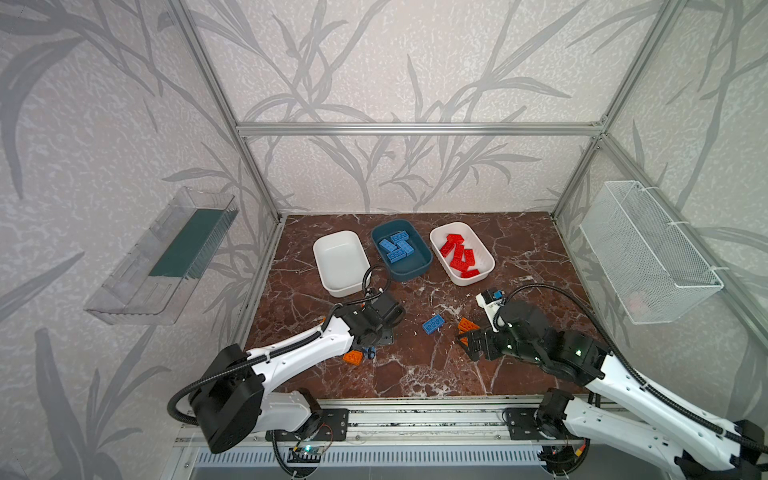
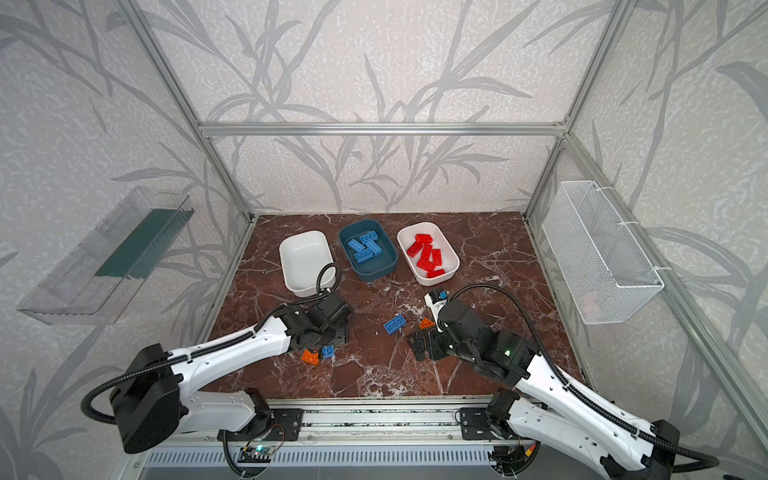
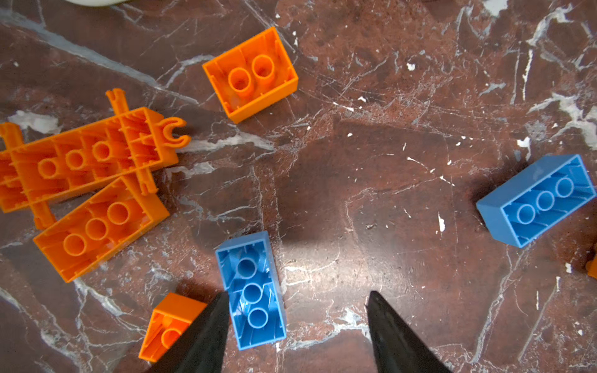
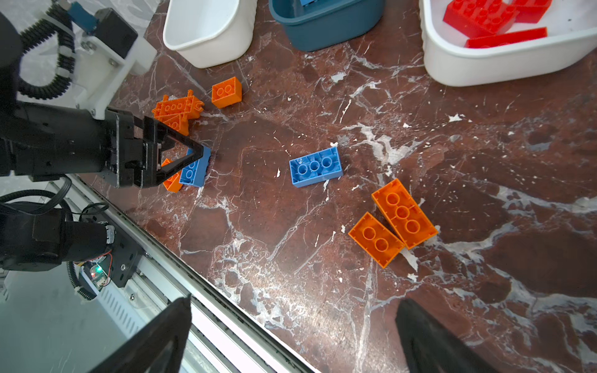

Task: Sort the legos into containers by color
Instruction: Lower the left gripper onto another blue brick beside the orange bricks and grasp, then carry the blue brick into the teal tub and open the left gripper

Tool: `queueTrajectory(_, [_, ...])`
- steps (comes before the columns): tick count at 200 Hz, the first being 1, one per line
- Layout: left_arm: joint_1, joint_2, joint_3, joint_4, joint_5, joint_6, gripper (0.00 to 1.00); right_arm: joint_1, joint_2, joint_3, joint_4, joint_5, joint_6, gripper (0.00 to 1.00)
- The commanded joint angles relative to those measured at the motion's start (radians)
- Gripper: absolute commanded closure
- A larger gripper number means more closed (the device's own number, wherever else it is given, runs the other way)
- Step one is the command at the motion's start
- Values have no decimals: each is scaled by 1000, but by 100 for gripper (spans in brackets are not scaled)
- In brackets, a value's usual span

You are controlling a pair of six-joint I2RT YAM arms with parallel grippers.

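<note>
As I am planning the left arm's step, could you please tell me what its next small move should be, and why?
Probably centre and lower the left gripper over the blue brick: its jaws stand open astride that brick, one tip right beside it, and blue seems to go in the teal tub.

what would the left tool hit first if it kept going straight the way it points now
Probably the blue brick: the left tool points down at the table, open, one finger right at that brick's long edge, the other over bare table. Its height above them is unclear.
</note>
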Motion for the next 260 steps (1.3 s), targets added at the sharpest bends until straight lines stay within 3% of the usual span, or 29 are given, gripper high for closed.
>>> queueTrajectory(1, [-4,-71,-58,8,-61,-72,32,33,1,-6,-8,71,44,1])
queueTrajectory(25, [-3,-79,-109,36,-69,-117,32,52,2,-2,-10,87,54,1])
queueTrajectory(117, [8,135,-97,131,-27,-99,35,75,-7,-1,-32,124,59,1])
queueTrajectory(208, [9,202,1,55,-26,-68,78,75,4,12,-38,141,36,1])
queueTrajectory(260, [53,227,283,-109,-126,42,82,73,-1,38,-45,164,8,1])
